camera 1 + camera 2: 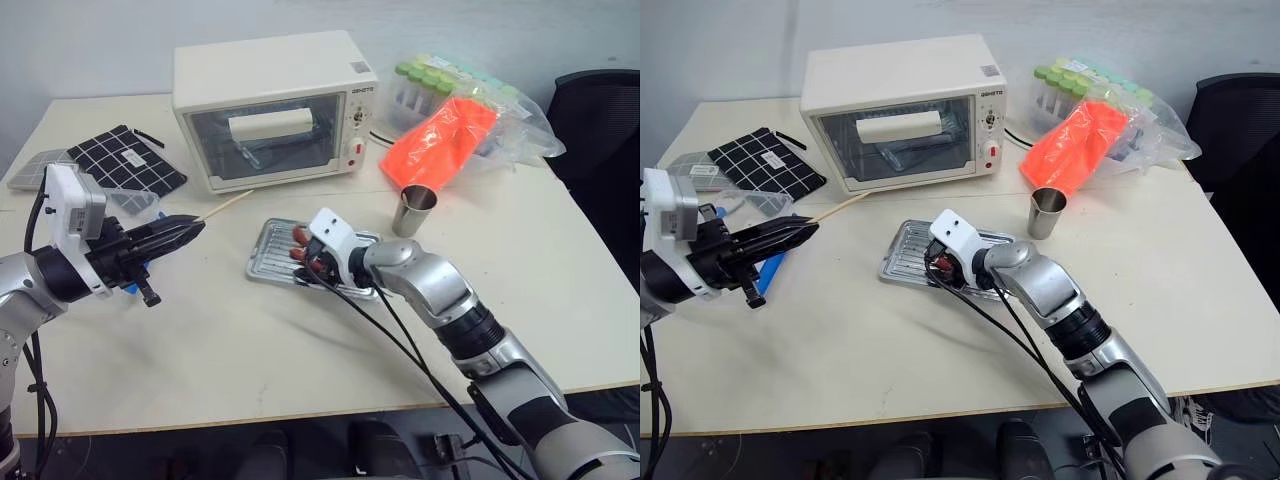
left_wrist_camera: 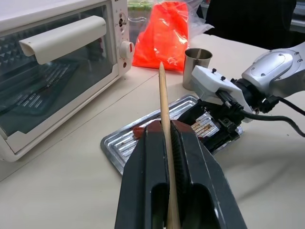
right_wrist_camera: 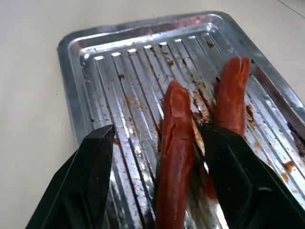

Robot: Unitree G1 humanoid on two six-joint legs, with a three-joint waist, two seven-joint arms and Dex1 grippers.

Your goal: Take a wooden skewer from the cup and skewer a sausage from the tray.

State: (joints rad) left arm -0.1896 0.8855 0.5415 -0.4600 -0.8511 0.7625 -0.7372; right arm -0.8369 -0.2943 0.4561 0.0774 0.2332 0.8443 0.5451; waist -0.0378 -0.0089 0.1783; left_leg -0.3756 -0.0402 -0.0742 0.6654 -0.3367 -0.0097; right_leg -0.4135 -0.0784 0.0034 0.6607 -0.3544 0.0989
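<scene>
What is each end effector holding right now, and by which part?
Left end effector clamps the wooden skewer by its rear end. Right end effector holds nothing, open astride a sausage.

Left gripper (image 1: 190, 231) clamped tight, level; right gripper (image 3: 157, 157) spread, angled downward.

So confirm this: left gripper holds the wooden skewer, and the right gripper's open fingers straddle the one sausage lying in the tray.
Wrong count: the right wrist view shows two sausages in the tray. The rest holds: left gripper grips the wooden skewer, right gripper straddles one.
</scene>
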